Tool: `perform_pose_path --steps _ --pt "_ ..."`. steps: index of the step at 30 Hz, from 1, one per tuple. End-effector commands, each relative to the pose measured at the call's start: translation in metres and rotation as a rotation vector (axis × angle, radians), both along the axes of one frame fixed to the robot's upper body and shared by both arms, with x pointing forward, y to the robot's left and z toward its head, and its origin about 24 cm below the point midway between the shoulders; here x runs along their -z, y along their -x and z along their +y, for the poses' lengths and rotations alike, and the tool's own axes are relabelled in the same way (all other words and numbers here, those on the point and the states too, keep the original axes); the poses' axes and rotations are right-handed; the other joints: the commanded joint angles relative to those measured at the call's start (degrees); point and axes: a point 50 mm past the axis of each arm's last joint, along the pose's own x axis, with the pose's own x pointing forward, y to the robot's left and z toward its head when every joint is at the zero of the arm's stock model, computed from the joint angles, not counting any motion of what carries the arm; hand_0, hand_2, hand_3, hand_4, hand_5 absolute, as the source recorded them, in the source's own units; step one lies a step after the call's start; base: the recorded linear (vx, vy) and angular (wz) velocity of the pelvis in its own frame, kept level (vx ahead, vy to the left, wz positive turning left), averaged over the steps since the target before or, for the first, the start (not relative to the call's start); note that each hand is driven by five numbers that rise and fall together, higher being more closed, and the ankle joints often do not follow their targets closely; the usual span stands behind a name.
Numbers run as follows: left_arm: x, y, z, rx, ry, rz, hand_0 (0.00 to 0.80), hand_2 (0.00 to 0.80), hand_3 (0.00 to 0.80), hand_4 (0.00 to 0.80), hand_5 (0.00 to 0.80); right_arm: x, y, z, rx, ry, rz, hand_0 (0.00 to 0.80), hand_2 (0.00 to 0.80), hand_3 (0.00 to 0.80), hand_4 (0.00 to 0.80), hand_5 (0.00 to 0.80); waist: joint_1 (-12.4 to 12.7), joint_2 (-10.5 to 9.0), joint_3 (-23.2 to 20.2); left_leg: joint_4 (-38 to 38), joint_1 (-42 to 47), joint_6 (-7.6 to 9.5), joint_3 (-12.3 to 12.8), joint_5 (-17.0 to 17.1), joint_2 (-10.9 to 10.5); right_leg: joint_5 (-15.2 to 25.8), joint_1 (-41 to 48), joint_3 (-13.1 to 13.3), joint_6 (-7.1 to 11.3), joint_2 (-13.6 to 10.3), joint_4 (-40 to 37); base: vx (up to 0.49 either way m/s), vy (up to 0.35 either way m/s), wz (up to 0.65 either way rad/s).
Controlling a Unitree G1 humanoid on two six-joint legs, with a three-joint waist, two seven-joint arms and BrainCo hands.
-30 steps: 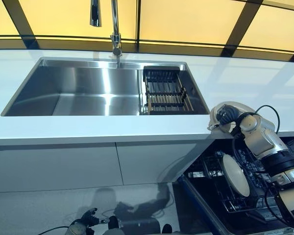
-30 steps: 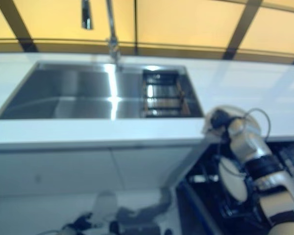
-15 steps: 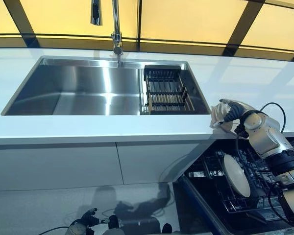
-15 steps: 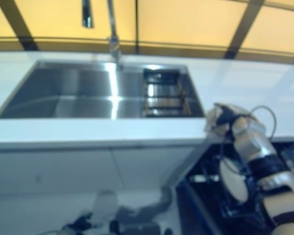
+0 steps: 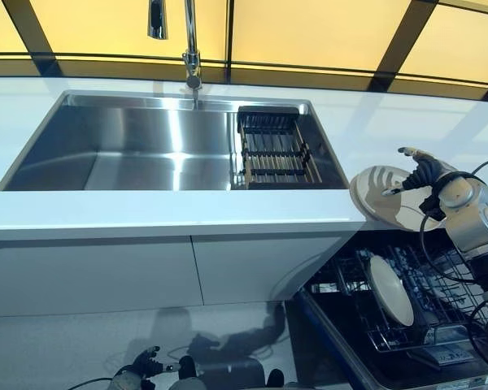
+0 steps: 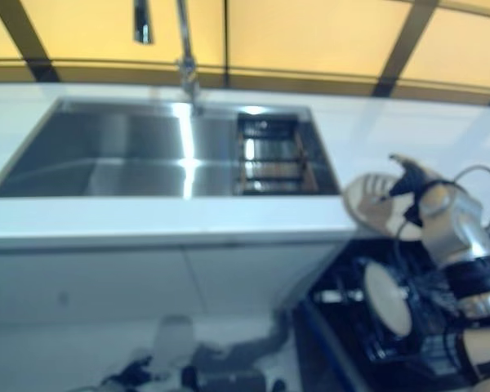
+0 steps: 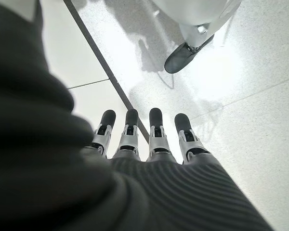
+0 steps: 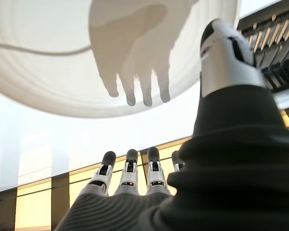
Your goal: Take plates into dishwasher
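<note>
I see my left hand (image 7: 149,139) in its own wrist view and at the bottom of the head camera's view, hanging over the pale floor (image 7: 250,96) with its fingers straight and holding nothing. From the head camera, the steel sink (image 5: 130,150) fills the 10 o'clock part of the white counter (image 5: 146,213), with the tap (image 5: 192,49) rising at about 12 o'clock behind it. A dark slatted rack (image 5: 275,151) sits inside the sink's right end. Further right, at about 3 o'clock, a pale plate (image 5: 382,199) lies on the counter's front edge and juts out over the opening below. My right hand (image 5: 427,172) is at the plate's right rim, fingers spread and relaxed above it; in the right wrist view they reach out straight with the thumb apart and the plate showing past them, so the hand is open and not gripping. I cannot tell whether any fingertip touches the plate. Below, at about 5 o'clock, the dishwasher (image 5: 342,341) stands open with its dark wire basket (image 5: 439,309) pulled out. A second plate (image 5: 390,290) stands on edge in the basket's left part.
</note>
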Motion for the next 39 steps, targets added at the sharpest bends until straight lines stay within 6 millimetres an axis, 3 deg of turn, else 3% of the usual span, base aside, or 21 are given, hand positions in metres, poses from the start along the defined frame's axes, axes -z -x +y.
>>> perform_pose_path --steps 1,3,8,11,18,26,39 --pt "-0.005 -0.01 0.005 0.005 -0.027 -0.055 0.0 0.0 0.0 0.0 0.0 -0.052 0.011 0.007 -0.072 0.04 -0.287 0.0 0.0 0.0 0.0 0.0 -0.35 -1.67 -0.71 0.41 5.47 2.07 1.9 -6.93 -1.88 -2.44 -1.82 3.46 0.97 0.16 4.26 0.0 0.0 0.0" --pt "-0.004 -0.007 0.005 -0.02 -0.024 -0.06 0.0 0.0 0.0 0.0 0.0 -0.053 0.023 0.009 -0.085 0.042 -0.357 0.0 0.0 0.0 0.0 0.0 -1.24 -1.52 -0.77 0.35 5.45 2.14 2.24 -7.04 -1.86 -2.56 -2.12 3.87 1.12 0.22 4.54 0.0 0.0 0.0" --pt "-0.002 0.001 0.005 -0.08 -0.014 -0.077 0.0 0.0 0.0 0.0 0.0 -0.03 0.064 0.012 -0.111 0.073 -0.496 0.0 0.0 0.0 0.0 0.0 -3.72 -0.97 -0.6 0.24 5.61 2.57 3.61 -7.42 -1.75 -2.5 -2.88 5.3 1.45 0.53 4.73 -0.009 0.01 -0.01" --pt "0.0 0.006 0.001 -0.116 -0.006 -0.084 0.0 0.0 0.0 0.0 0.0 -0.005 0.091 0.009 -0.102 0.064 -0.6 0.0 0.0 0.0 0.0 0.0 -4.98 -0.41 -0.57 0.28 5.85 2.89 4.75 -7.75 -1.68 -2.76 -3.52 6.1 1.89 0.64 5.38 -0.021 0.033 -0.08" --pt "0.001 0.013 0.0 -0.158 0.001 -0.095 0.0 0.0 0.0 0.0 0.0 0.058 0.121 0.024 -0.111 -0.002 -0.655 0.0 0.0 0.0 0.0 0.0 -6.96 0.53 0.42 1.09 6.62 4.03 5.87 -8.87 -1.83 -4.07 -4.27 7.24 2.68 0.31 8.0 -0.031 0.016 -0.14" --pt "-0.003 0.002 0.003 -0.121 -0.007 -0.112 0.0 0.0 0.0 0.0 0.0 0.088 0.118 0.036 -0.091 0.047 -0.765 0.0 0.0 0.0 0.0 0.0 -7.18 2.01 1.19 2.52 6.64 5.02 5.41 -10.16 -2.22 -4.98 -4.93 7.99 2.94 -0.37 10.11 -0.049 -0.013 -0.05" --pt "-0.005 -0.016 -0.007 -0.042 0.016 -0.114 0.0 0.0 0.0 0.0 0.0 0.085 0.101 0.03 0.003 0.181 -0.936 0.0 0.0 0.0 0.0 0.0 -5.95 4.14 0.99 6.11 5.09 5.16 2.69 -11.93 -2.03 -6.57 -6.08 8.9 2.15 -1.15 12.71 -0.033 -0.025 0.0"
